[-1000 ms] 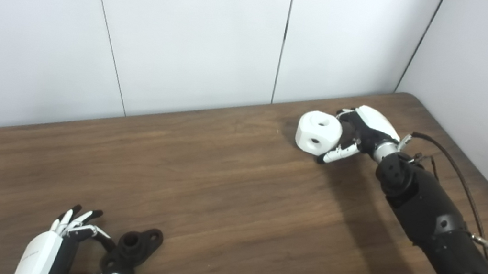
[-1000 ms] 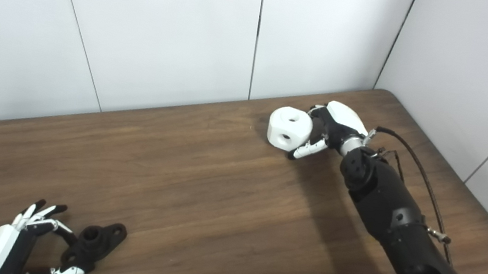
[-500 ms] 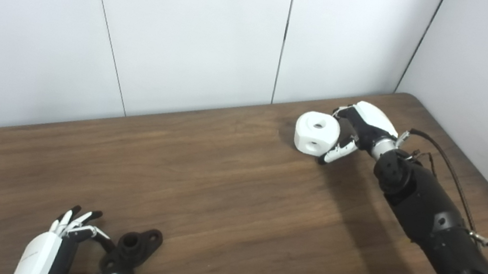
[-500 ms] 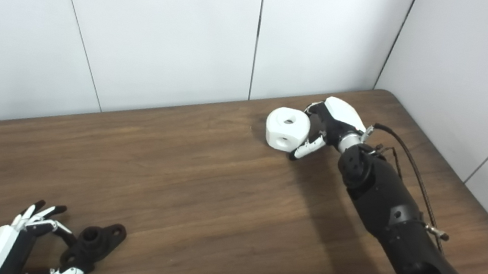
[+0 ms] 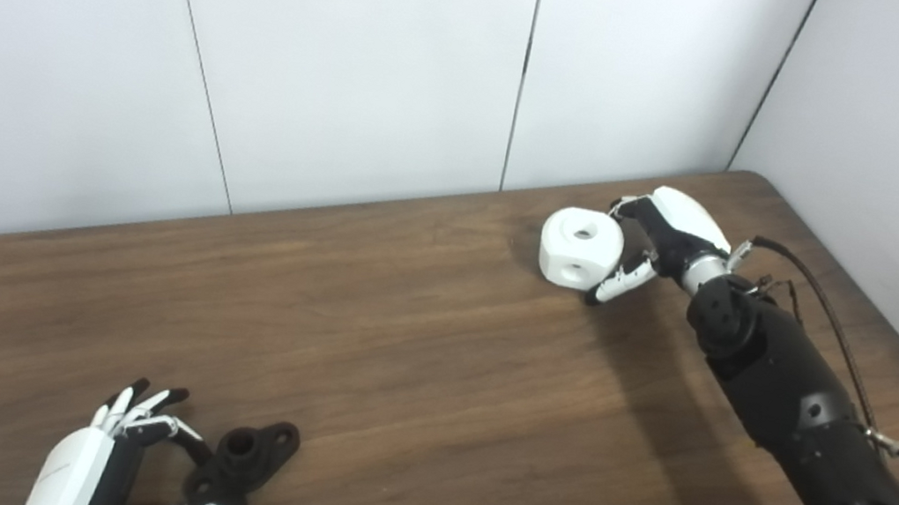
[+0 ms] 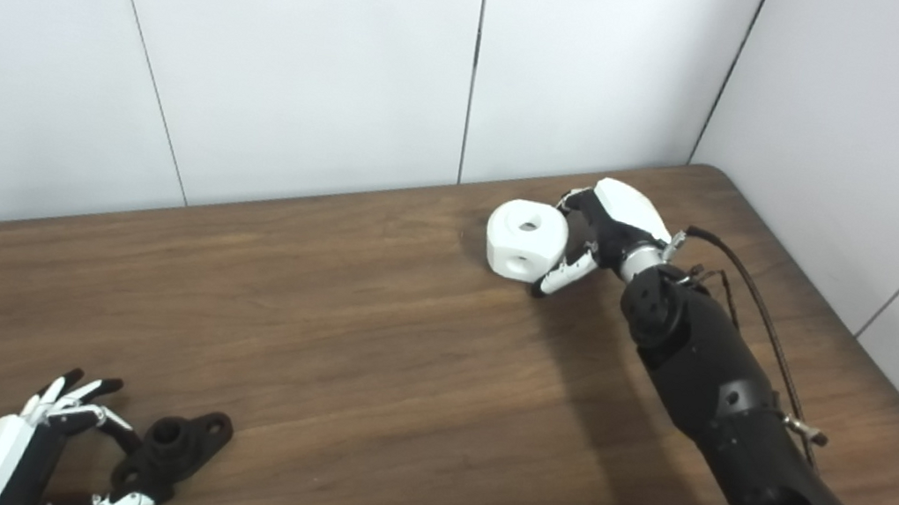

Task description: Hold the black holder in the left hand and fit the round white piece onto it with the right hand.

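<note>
The black holder (image 5: 245,458) is in my left hand at the front left of the wooden table. My left hand (image 5: 106,460) grips it, with a finger and the thumb on either side of the holder's near end. At the back right, the round white piece (image 5: 581,250), with a hole on top and one on its side, sits on the table. My right hand (image 5: 666,231) is closed against its right side, thumb at the front and fingers behind it.
White wall panels (image 5: 355,51) rise directly behind the table's far edge and along its right side. A black cable (image 5: 832,319) loops off the right forearm. Bare wood separates the two hands.
The right hand and the white piece have shifted slightly left, and the piece has tilted a little. The left hand and holder have not moved.
</note>
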Robot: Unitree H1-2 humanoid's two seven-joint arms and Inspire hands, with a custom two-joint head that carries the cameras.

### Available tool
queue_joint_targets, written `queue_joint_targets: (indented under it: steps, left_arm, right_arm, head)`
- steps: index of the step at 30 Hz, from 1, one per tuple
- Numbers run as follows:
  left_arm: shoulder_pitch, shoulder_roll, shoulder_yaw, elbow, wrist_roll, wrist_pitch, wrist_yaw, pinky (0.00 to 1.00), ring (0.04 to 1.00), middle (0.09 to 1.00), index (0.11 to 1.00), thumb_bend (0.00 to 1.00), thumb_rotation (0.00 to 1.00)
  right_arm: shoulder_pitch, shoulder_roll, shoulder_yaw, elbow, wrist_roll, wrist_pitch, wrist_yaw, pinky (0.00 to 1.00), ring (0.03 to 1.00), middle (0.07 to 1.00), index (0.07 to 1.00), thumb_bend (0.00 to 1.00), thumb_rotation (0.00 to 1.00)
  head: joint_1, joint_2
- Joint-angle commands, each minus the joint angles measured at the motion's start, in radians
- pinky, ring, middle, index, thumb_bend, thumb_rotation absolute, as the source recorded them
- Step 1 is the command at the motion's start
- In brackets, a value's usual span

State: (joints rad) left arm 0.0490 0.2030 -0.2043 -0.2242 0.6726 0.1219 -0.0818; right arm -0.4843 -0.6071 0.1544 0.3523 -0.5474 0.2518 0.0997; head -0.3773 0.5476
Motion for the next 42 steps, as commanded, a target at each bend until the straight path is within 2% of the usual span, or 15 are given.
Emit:
queue_joint_targets:
  steps: [1,6,7,9,18,19,21,22,24,25,26,28,31,33,42]
  left_arm:
    - [0.007,0.009,0.002,-0.015,0.007,0.018,-0.009,1.00,1.000,0.882,0.482,0.52,0.04]
    - [0.006,0.010,0.001,-0.015,0.010,0.019,-0.010,1.00,1.000,0.882,0.482,0.52,0.04]
    - [0.005,0.009,0.000,-0.014,0.011,0.020,-0.010,1.00,1.000,0.882,0.482,0.52,0.04]
    - [0.005,0.009,0.000,-0.013,0.013,0.021,-0.010,1.00,1.000,0.881,0.482,0.52,0.04]
    - [0.005,0.007,0.000,-0.015,0.008,0.024,-0.012,1.00,1.000,0.883,0.482,0.52,0.04]
    - [0.006,0.007,0.000,-0.015,0.008,0.023,-0.012,1.00,1.000,0.882,0.482,0.52,0.04]
    - [0.006,0.007,0.000,-0.015,0.010,0.023,-0.011,1.00,1.000,0.882,0.482,0.52,0.04]
    - [0.005,0.007,0.000,-0.015,0.011,0.024,-0.011,1.00,1.000,0.881,0.482,0.52,0.04]
    - [0.005,0.007,0.000,-0.017,0.011,0.025,-0.013,1.00,1.000,0.881,0.482,0.52,0.04]
    - [0.005,0.007,0.000,-0.017,0.012,0.027,-0.014,1.00,1.000,0.882,0.482,0.52,0.04]
    - [0.004,0.008,0.000,-0.018,0.012,0.027,-0.015,1.00,1.000,0.883,0.482,0.52,0.04]
    - [0.003,0.009,0.000,-0.016,0.010,0.026,-0.016,1.00,1.000,0.883,0.482,0.52,0.04]
    - [0.000,0.013,-0.004,-0.014,0.011,0.028,-0.023,1.00,1.000,0.886,0.482,0.52,0.04]
    - [-0.003,0.013,-0.005,-0.012,0.009,0.030,-0.027,1.00,1.000,0.887,0.482,0.52,0.04]
    - [-0.015,0.016,-0.014,-0.003,0.012,0.033,-0.027,1.00,1.000,0.886,0.482,0.52,0.04]
  right_arm:
    - [-0.028,-0.018,-0.019,-0.025,0.006,0.000,-0.003,0.97,0.975,0.879,0.483,0.50,0.13]
    - [-0.025,-0.022,-0.014,-0.045,0.007,0.034,0.021,0.96,0.957,0.870,0.485,0.50,0.13]
    - [-0.027,-0.024,-0.012,-0.045,0.004,0.037,0.025,0.84,0.854,0.796,0.486,0.50,0.13]
    - [-0.028,-0.026,-0.008,-0.046,0.000,0.041,0.029,0.77,0.789,0.746,0.487,0.50,0.13]
    - [-0.021,-0.034,-0.007,-0.054,0.009,0.013,0.038,0.69,0.764,0.739,0.487,0.50,0.13]
    - [-0.019,-0.035,-0.007,-0.054,0.009,0.005,0.035,0.66,0.740,0.724,0.487,0.50,0.13]
    - [-0.013,-0.030,-0.016,-0.053,0.024,-0.015,0.030,0.51,0.585,0.618,0.487,0.50,0.13]
    - [-0.010,-0.025,-0.025,-0.050,0.040,-0.029,0.029,0.48,0.561,0.598,0.486,0.50,0.13]
    - [-0.003,-0.014,-0.042,-0.046,0.065,-0.043,0.027,0.49,0.578,0.604,0.485,0.50,0.13]
    - [0.002,-0.008,-0.049,-0.050,0.078,-0.042,0.031,0.56,0.663,0.680,0.485,0.50,0.13]
    - [0.008,-0.004,-0.054,-0.059,0.086,-0.039,0.035,0.60,0.705,0.712,0.484,0.50,0.13]
    - [0.018,0.001,-0.059,-0.082,0.096,-0.030,0.045,0.63,0.738,0.740,0.483,0.50,0.13]
    - [0.038,0.016,-0.084,-0.106,0.142,-0.025,0.059,0.78,0.857,0.827,0.483,0.50,0.13]
    - [0.045,0.019,-0.088,-0.113,0.152,-0.029,0.065,0.85,0.901,0.863,0.483,0.50,0.13]
    - [0.051,0.023,-0.099,-0.128,0.181,-0.049,0.067,0.87,0.918,0.880,0.483,0.50,0.13]
  head:
    - [0.000,0.000]
    - [0.000,0.000]
    - [0.000,-0.002]
    - [0.000,-0.002]
    - [0.000,-0.002]
    - [0.001,-0.002]
    - [0.001,-0.002]
    - [0.001,-0.002]
    - [0.001,-0.002]
    - [0.002,-0.001]
    - [0.003,-0.001]
    - [0.004,0.000]
    - [0.005,0.001]
    - [0.007,0.001]
    - [0.008,-0.001]
